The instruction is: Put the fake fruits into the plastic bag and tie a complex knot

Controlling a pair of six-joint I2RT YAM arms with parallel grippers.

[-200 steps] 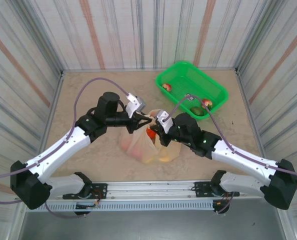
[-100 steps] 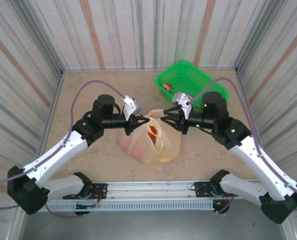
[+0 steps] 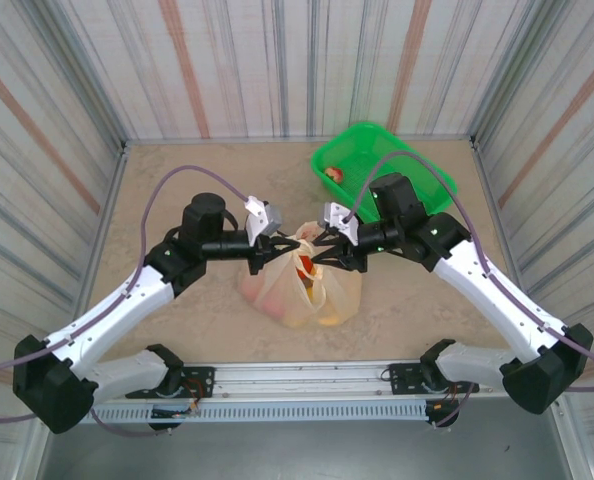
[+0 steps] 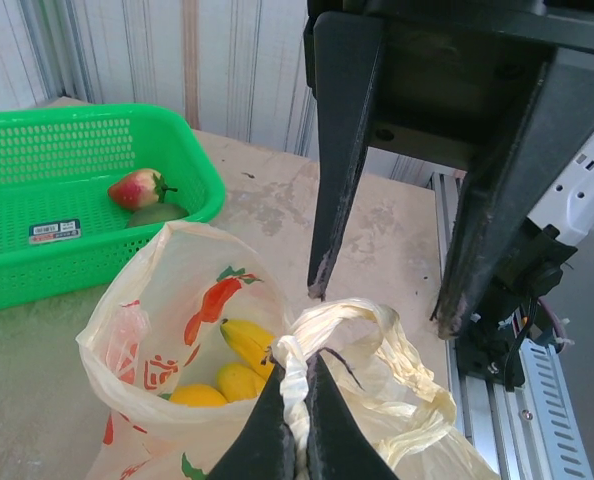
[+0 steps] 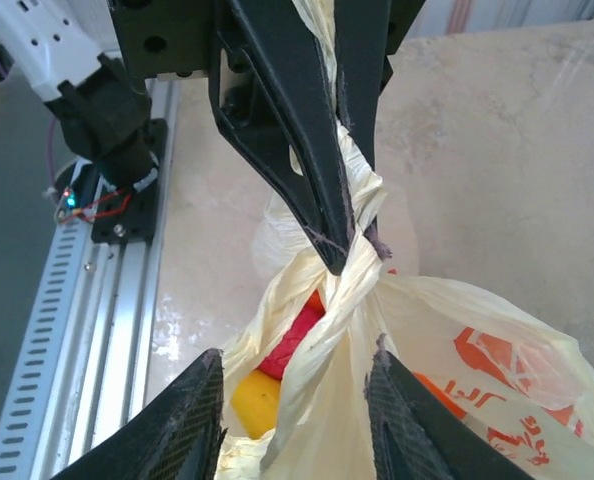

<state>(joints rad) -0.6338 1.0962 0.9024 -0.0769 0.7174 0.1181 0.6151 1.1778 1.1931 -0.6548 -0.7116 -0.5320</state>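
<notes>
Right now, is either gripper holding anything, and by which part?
The left gripper pinches the bag by its twisted handles; the right gripper stands open astride them, holding nothing.

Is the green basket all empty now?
No, the green basket has a red apple and a dark green fruit lying side by side inside it.

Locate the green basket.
Top view: the basket sits at the far right of the table, behind and to the right of the bag.
</notes>
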